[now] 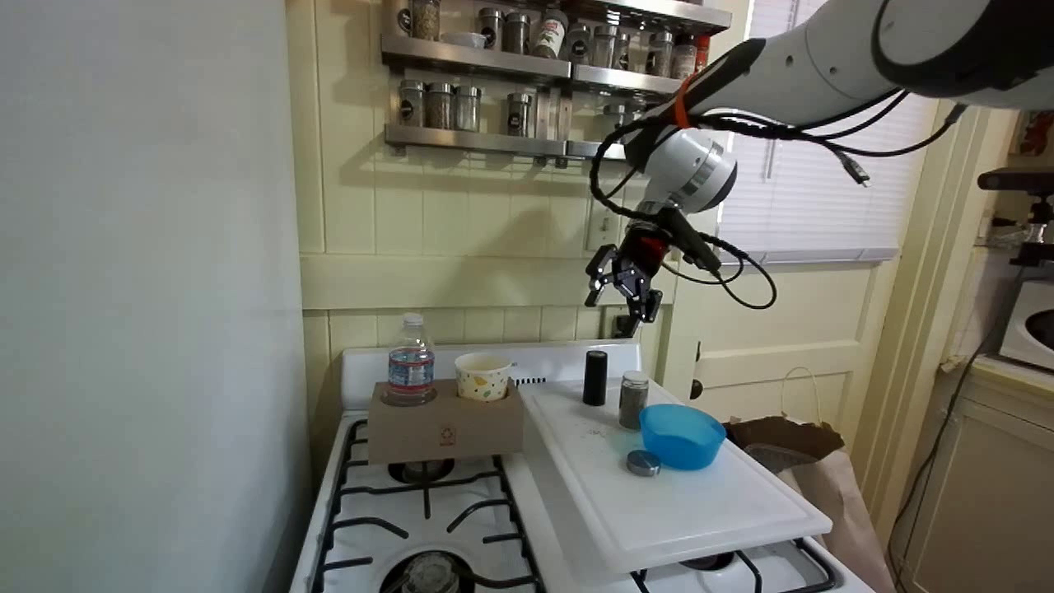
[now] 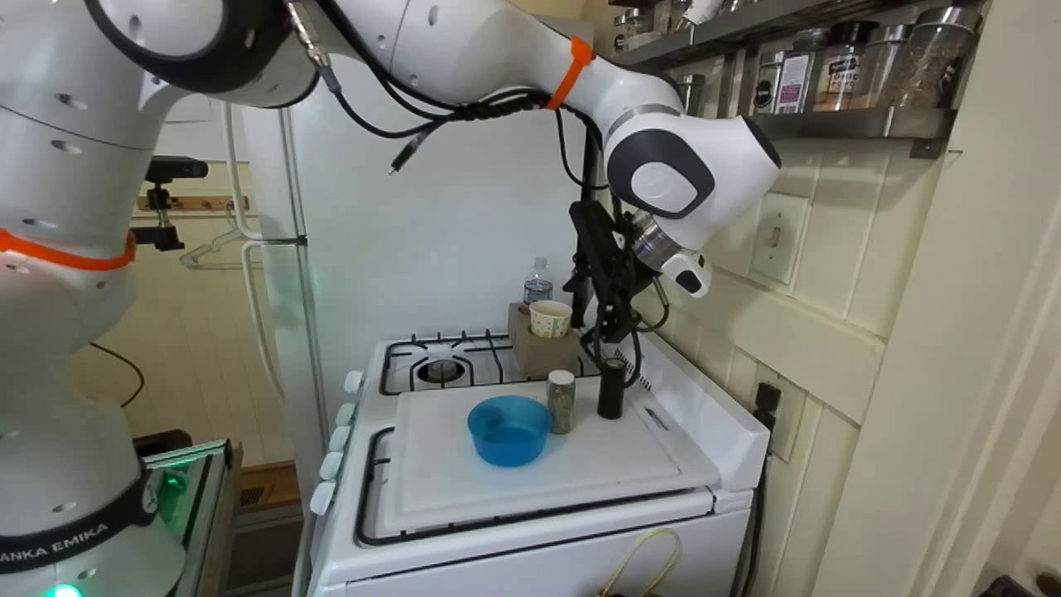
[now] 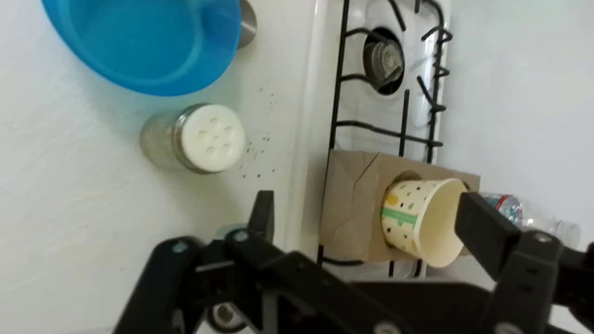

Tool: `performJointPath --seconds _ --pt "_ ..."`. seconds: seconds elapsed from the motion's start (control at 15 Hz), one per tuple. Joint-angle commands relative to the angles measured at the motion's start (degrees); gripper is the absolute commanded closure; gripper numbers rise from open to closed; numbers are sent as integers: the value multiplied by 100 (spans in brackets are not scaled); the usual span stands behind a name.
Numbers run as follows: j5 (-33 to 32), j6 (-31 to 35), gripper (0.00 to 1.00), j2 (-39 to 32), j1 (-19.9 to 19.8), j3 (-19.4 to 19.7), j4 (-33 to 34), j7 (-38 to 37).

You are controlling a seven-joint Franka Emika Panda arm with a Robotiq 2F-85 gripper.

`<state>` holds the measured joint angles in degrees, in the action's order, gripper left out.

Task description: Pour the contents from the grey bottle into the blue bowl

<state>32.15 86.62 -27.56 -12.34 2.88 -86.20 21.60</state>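
- Blue bowl [image 1: 682, 436] sits upright, mouth up, on the white board [image 1: 716, 511] that covers much of the right half of the stove [image 1: 535, 515]; right and left here are as seen in an exterior view.
- Grey bottle [image 1: 633, 403] stands upright on the same board, just left of the bowl and a little farther back, greyish contents showing through its side; in the wrist view its white cap [image 3: 213, 138] has a cluster of holes.
- Silver lid [image 1: 643, 463] lies on the board at the bowl's near left, just beside it; I cannot tell whether they touch.
- Dark specks [image 3: 260, 148] are scattered on the board near the grey bottle.
- Black bottle [image 1: 595, 378] is upright too, left of the grey bottle and farther back.
- Robot gripper [image 3: 369, 222] hangs in the air toward the far wall [image 1: 461, 214], higher than the black bottle, with its fingers [image 3: 263, 211] spread well apart.
- Cardboard holder [image 1: 446, 432], at the far left of the stove, carries a clear bottle [image 1: 410, 362] on its left and a spotted paper cup [image 1: 483, 377] on its right.
- Brown paper bag [image 1: 832, 502] shows to the right of the stove.
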Motion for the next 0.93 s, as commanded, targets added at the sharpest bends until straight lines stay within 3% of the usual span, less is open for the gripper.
performJointPath --seconds 0.0,0.2,0.47,0.53,0.6,0.87 --pt "72 -1196 0 -702 -150 -242 881 -315" --pt "11 -1794 0 -929 -91 -161 1179 -1192" --pt "-175 -2096 0 -1101 20 -38 1553 -2235" --pt "-489 -2107 0 -1089 75 -53 1696 -1972" --pt "-172 -1865 0 -924 -38 -105 1270 -1903" --pt "-420 -1919 0 -959 17 -111 1496 -1908"
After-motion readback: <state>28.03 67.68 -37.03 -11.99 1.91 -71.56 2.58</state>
